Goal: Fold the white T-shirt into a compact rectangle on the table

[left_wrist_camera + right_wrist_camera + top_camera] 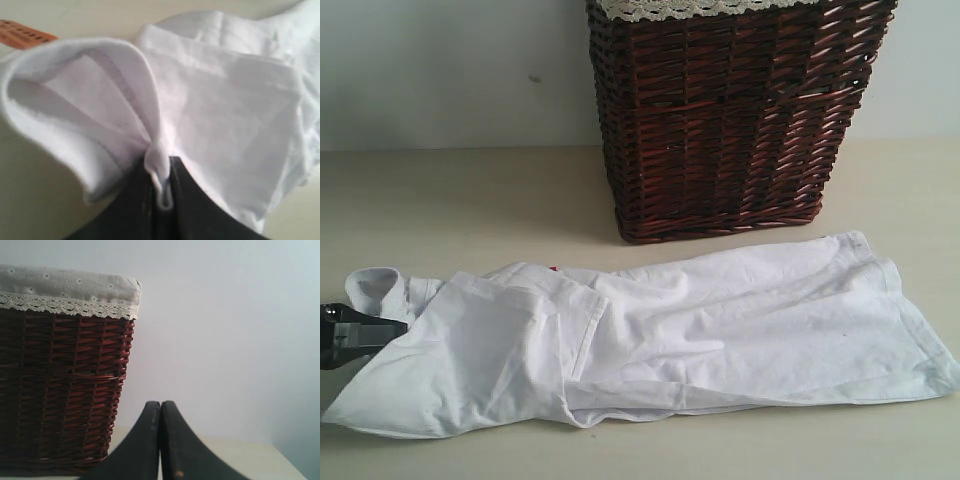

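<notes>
Left claw pinched shut on left-end fold of white cotton short-sleeved T-shirt, lying on pale beige matte surface, long axis stretching right from claw; right claw shut, empty.

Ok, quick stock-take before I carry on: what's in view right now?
table: one, pale beige, under everything.
basket: one, dark brown wicker with pale lace-edged liner, standing at the back.
T-shirt: one, white, lying partly folded in front of the basket.
neck tag: one, orange, beside the T-shirt's gathered end.
left tool: one, black, shut on a pinch of the T-shirt's left end.
right tool: one, black, shut, empty, pointing past the basket towards the wall.
</notes>
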### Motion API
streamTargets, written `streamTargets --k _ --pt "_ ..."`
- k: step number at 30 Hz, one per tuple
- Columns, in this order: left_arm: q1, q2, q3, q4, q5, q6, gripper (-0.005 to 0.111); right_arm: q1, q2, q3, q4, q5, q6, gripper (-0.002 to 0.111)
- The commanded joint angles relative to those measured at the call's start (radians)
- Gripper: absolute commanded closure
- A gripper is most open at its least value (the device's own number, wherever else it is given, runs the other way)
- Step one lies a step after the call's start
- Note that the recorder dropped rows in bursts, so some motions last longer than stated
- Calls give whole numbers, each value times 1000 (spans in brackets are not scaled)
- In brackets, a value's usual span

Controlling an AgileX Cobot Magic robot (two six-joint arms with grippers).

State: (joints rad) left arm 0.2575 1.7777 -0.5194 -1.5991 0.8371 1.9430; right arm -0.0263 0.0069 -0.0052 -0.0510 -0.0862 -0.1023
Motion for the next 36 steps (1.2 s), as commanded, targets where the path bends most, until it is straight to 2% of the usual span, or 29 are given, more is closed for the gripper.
streamTargets --k 1,14,23,26,33,36 --pt "1 1 4 23 85 -6 107 -5 -7 5 1 -7 0 108" --pt "1 1 4 32 81 -6 107 -5 -7 5 1 -7 0 108" --pt "1 1 4 128 64 13 106 -5 -7 5 1 -7 0 108" --pt "1 1 4 153 64 13 94 -5 -7 5 1 -7 0 108" --pt "1 1 4 155 64 16 50 -5 -7 5 1 -7 0 108" --pt "1 1 4 155 64 16 36 -5 -7 5 1 -7 0 108"
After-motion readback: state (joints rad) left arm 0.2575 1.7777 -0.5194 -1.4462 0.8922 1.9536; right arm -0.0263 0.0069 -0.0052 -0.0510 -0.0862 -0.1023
